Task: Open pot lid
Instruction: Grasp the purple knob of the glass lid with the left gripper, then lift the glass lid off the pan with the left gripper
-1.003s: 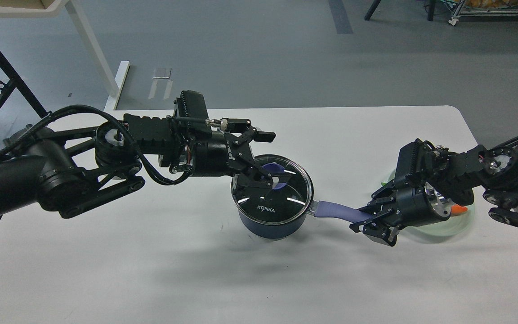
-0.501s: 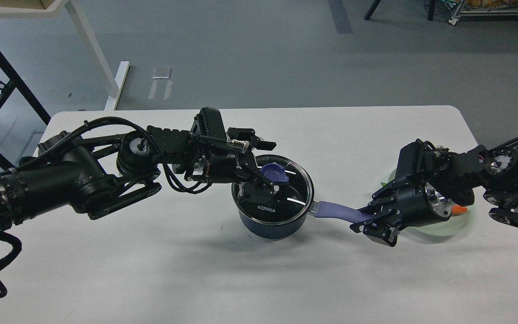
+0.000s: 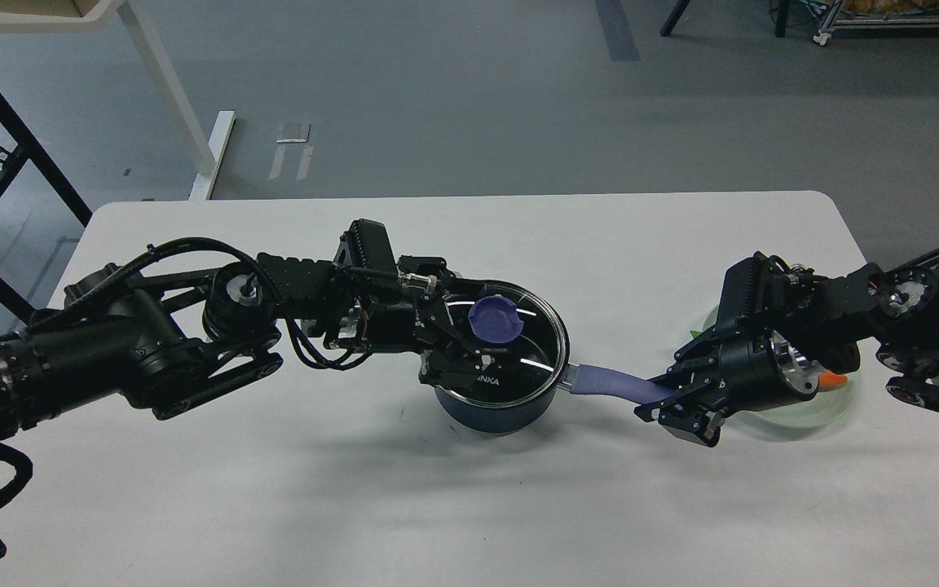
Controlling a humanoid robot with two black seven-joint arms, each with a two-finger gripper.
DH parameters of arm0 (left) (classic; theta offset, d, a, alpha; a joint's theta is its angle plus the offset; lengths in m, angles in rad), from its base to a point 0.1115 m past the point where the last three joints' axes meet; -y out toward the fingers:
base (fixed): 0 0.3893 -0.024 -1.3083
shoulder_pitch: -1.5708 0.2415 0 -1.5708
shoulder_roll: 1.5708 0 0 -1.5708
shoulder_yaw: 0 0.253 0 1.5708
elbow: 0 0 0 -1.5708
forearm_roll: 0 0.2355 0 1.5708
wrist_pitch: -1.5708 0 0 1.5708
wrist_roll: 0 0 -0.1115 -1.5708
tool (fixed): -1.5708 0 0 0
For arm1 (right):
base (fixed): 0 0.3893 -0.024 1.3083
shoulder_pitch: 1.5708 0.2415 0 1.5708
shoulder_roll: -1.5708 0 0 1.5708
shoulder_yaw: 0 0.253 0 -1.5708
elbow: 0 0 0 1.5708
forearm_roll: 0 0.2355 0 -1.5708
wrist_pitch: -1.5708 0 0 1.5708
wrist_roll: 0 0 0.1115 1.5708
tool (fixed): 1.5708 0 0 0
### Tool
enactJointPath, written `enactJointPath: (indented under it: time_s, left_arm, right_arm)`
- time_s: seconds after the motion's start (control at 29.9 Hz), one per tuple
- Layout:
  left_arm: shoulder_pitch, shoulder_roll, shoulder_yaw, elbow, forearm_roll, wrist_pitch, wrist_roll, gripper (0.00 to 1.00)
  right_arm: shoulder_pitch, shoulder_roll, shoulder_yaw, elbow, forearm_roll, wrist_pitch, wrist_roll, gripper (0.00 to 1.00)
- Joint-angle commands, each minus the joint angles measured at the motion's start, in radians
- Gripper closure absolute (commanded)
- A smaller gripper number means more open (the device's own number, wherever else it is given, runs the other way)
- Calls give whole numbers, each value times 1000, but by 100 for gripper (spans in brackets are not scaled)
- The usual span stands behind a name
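Observation:
A dark blue pot [image 3: 492, 408] stands mid-table under a glass lid [image 3: 531, 346] with a purple knob [image 3: 495, 319]. Its purple handle [image 3: 606, 381] points right. My left gripper [image 3: 472, 328] lies low over the lid's left half, at the knob's left side. It is open, with one finger behind the knob and one in front, and I cannot tell if they touch it. My right gripper [image 3: 667, 397] is shut on the far end of the pot handle. The lid sits flat on the pot.
A pale green plate [image 3: 804, 417] with an orange item [image 3: 833, 379] lies under my right arm at the table's right side. The white table [image 3: 274, 489] has its back edge just behind the pot. Table legs and a black frame stand at far left.
My left arm came forward and down, bringing the gripper from above the lid to knob height; the knob now shows fully. The right arm, pot and lid have not moved.

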State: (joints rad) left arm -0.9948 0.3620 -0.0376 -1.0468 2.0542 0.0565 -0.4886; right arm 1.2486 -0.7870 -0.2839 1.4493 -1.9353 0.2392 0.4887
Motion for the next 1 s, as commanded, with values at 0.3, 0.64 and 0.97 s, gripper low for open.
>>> enactJointPath:
  time_s: [0.3,0.64,0.97]
  left_arm:
    - [4,-2,-2,1,-5,2,0,37]
    - [-27,14,-10,-42,-11,2,0,67]
    - [-94,224,-16,-183,-88,3,0,66]
  right_arm:
    - [0,0,0,-1,-1,0,0,71]
    - [-1,0,0,-1,-1,0,0,70]
    - [-2,-1,0,-1,1,0,0,70]
